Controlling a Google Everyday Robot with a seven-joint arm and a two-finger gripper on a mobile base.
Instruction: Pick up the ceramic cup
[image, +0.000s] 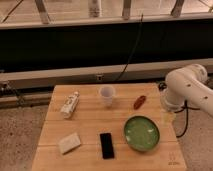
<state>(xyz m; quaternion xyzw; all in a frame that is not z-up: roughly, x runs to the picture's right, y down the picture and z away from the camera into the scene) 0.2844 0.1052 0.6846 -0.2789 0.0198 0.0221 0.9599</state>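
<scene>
The ceramic cup (106, 95) is small, white and handleless, and stands upright near the far middle of the wooden table (90, 125). My white arm (187, 87) hangs over the table's right edge. My gripper (167, 118) points down at that edge, to the right of the green bowl (141, 133) and well apart from the cup. It holds nothing that I can see.
A white labelled bottle (70, 104) lies at the left. A reddish-brown oblong thing (139, 101) lies right of the cup. A black phone (106, 145) and a pale block (69, 142) lie near the front. A dark wall and a cable run behind.
</scene>
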